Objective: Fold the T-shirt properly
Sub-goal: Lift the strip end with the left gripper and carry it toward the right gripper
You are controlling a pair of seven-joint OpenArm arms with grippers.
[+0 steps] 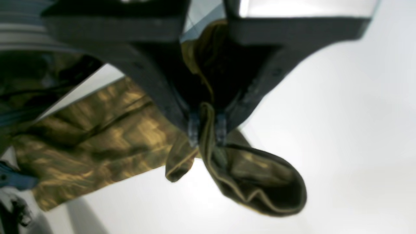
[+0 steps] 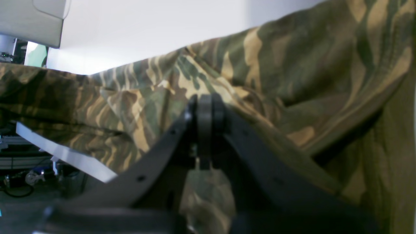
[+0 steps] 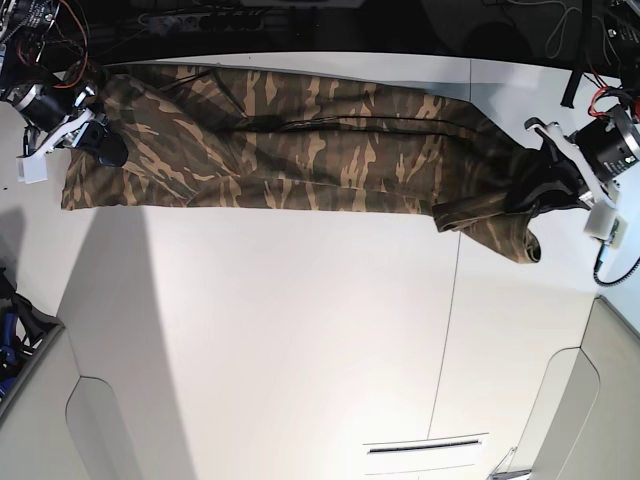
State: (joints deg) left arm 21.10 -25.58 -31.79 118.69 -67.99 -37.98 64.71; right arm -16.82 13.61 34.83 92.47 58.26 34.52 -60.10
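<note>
Left wrist: our left gripper (image 1: 207, 130) has its fingers closed on a hem of the shirt (image 1: 97, 136).

Right wrist: the right gripper (image 2: 204, 110) is pinched shut against cloth.

Base: the shirt lies stretched along the counter (image 3: 300, 340) (half-folded, we judge); next only the left gripper's end needs carrying over.

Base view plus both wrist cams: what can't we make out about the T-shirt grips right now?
- Base view: left gripper fingertips are too small and dark against the T-shirt.
- Base view: right gripper contact is hidden by its own body.
- Right wrist view: pinched part of the shirt is hidden behind the fingers.
- Left wrist view: blurred; collar not identifiable.
</note>
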